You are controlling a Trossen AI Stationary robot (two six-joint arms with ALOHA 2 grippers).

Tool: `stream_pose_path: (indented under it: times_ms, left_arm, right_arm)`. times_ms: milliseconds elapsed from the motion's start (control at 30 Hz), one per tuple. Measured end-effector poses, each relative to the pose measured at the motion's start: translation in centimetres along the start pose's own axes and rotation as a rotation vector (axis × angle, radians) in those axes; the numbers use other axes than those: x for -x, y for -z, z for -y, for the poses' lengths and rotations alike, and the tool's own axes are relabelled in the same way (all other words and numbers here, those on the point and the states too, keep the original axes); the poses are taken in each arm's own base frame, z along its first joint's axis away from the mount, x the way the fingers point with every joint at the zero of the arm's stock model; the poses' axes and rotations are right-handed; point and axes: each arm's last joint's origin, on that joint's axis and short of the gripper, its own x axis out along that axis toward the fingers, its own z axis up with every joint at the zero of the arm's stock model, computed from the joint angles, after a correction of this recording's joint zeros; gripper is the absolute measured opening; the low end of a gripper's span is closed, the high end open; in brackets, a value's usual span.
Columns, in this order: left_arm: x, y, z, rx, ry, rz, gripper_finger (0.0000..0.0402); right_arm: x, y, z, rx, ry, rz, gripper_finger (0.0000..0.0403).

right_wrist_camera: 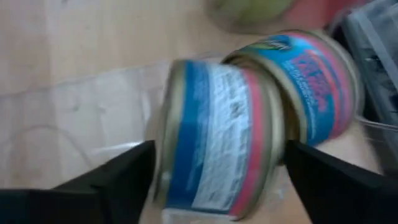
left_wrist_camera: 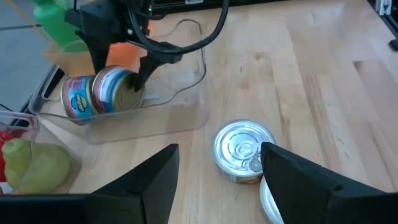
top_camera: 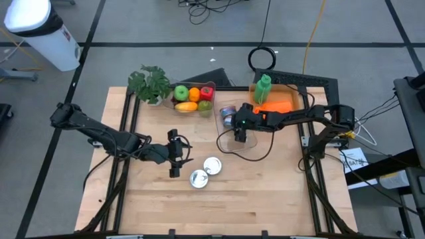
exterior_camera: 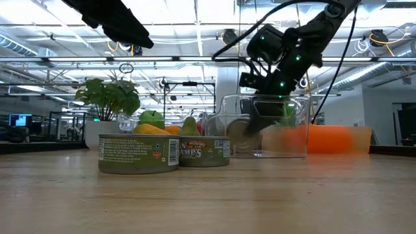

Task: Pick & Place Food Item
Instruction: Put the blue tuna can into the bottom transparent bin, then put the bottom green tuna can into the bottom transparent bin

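Note:
Two blue-and-pink labelled cans point(right_wrist_camera: 217, 143) point(right_wrist_camera: 305, 81) lie on their sides in a clear bin point(top_camera: 255, 147). The nearer one leans against the other. My right gripper point(top_camera: 240, 133) reaches down into the bin, open, with a finger on either side of the nearer can point(left_wrist_camera: 115, 90) and a slim gap at each. Two silver-topped cans point(top_camera: 212, 166) point(top_camera: 198, 178) stand upright on the wooden table. My left gripper point(left_wrist_camera: 217, 180) hovers open just left of them, its fingers apart with neither can between them.
A fruit tray point(top_camera: 207, 86) with an apple, an orange, a banana and a pear sits at the back, beside a potted plant point(top_camera: 151, 83). An orange container point(top_camera: 282, 103) with a green bottle point(top_camera: 263, 87) stands right of the bin. The table's near half is bare wood.

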Motion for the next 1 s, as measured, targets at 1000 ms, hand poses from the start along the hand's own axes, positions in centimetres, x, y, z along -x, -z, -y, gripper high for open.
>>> stream_pose_path:
  times_ms: [1000]
  left_arm:
    - [-2.4, 2.0, 2.7, 0.221, 0.182, -0.176, 0.0237]
  right_arm:
    - [9.3, -4.5, -12.8, 0.013, -0.377, 0.526, 0.0391]
